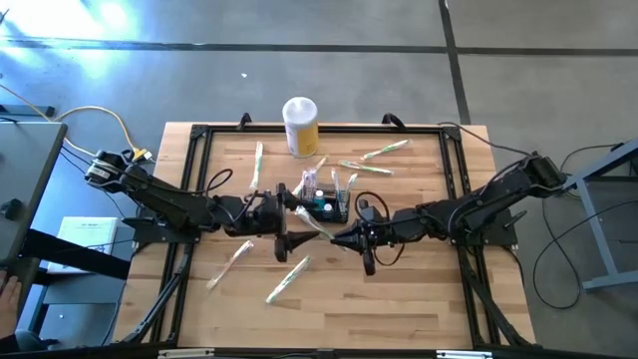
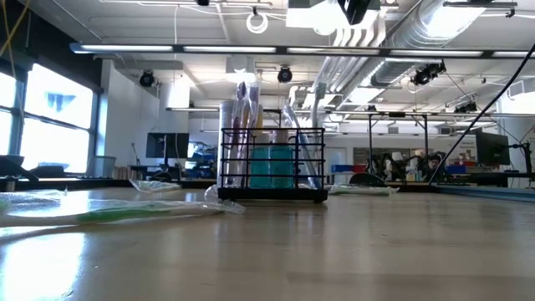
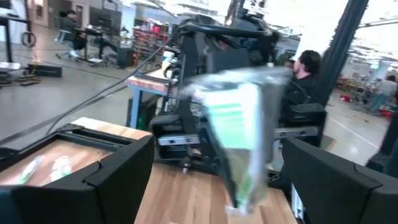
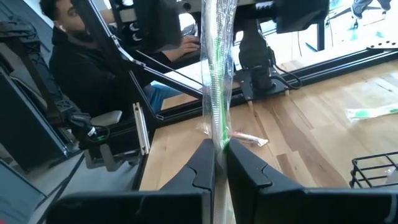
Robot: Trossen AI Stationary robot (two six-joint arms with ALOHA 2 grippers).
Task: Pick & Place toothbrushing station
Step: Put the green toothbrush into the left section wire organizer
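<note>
Right gripper (image 4: 219, 163): I see its jaws pinched tight on a wrapped toothbrush (image 4: 217, 74), the packet sticking up between the fingers, over the middle of the worktop (image 1: 419, 309).
Left gripper (image 3: 211, 180): jaws spread wide, gripping nothing, facing the right arm's packet near the worktop's centre.
Toothbrushing station (image 1: 324, 201): the black wire basket stands upright at mid-worktop, toward the far edge, holding wrapped brushes and something teal.
Canister (image 1: 300, 126): yellow and white, by the far edge.
Loose packets (image 1: 287, 279): scattered toward both edges.
Person (image 4: 81, 56): seated beyond the table.
</note>
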